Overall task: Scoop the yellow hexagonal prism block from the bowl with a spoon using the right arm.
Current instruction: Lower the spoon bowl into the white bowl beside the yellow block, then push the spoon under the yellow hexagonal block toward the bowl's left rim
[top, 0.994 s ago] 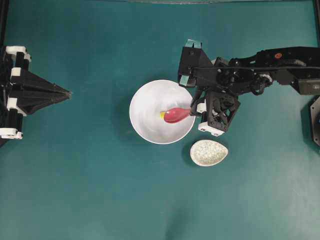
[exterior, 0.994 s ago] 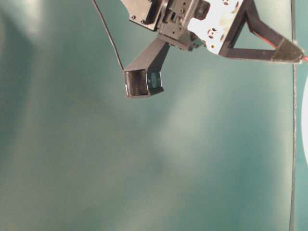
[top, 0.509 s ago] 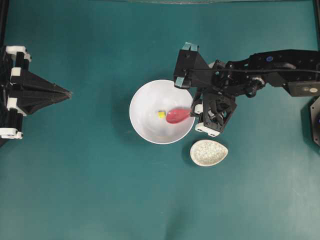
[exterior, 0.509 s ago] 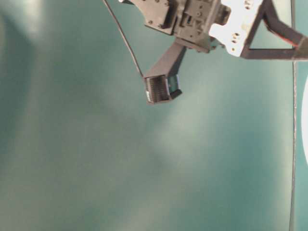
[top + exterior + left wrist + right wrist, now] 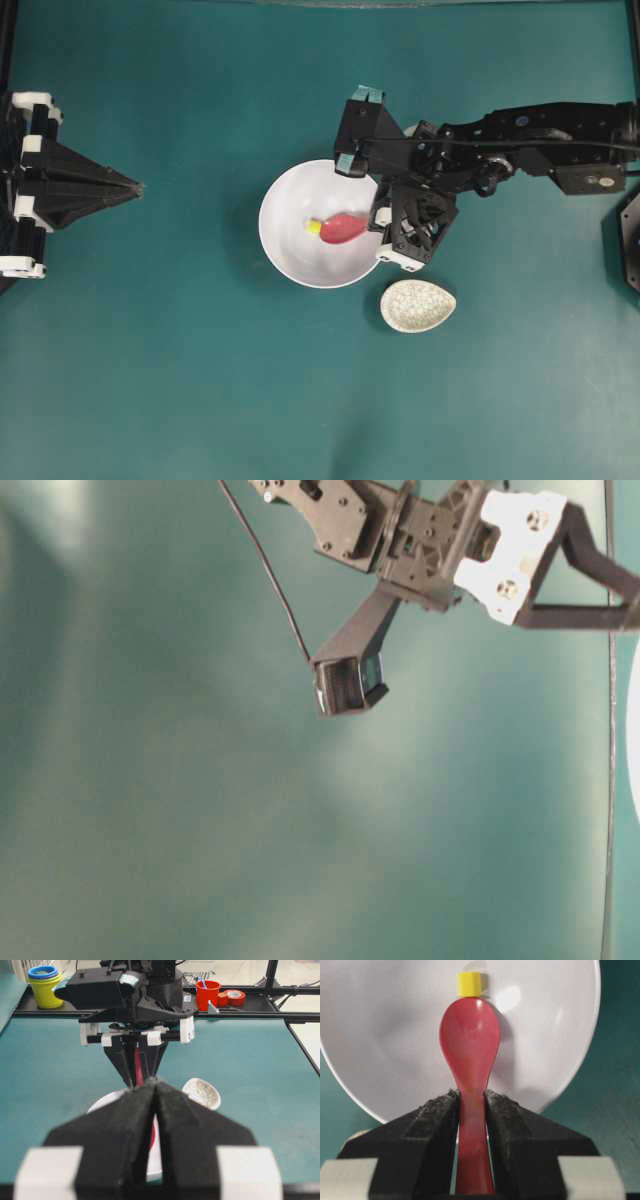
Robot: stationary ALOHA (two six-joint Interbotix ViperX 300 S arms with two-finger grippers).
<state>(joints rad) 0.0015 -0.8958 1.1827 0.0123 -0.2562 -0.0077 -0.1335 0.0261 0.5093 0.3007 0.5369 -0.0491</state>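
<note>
The white bowl point(image 5: 275, 205) sits mid-table. Inside it lies the tiny yellow hexagonal prism block point(image 5: 313, 227), touching the tip of the pink-red spoon point(image 5: 343, 227) on the bowl's floor. My right gripper point(image 5: 379, 221) is shut on the spoon's handle at the bowl's right rim. The right wrist view shows the fingers clamping the handle point(image 5: 471, 1125), the empty scoop of the spoon point(image 5: 470, 1035) and the block point(image 5: 469, 984) just past its tip. My left gripper point(image 5: 135, 186) rests at the far left, shut and empty point(image 5: 155, 1082).
A speckled cream spoon rest point(image 5: 417, 305) lies just below and right of the bowl, under the right arm's wrist. Beyond the table's far edge stand a yellow-and-blue cup stack point(image 5: 44, 979), a red cup point(image 5: 207, 992) and a red tape roll point(image 5: 235, 996).
My right gripper has moved left with the spoon, deeper into the bowl. The yellow block has slid slightly left ahead of the spoon's tip. The left arm has not moved.
</note>
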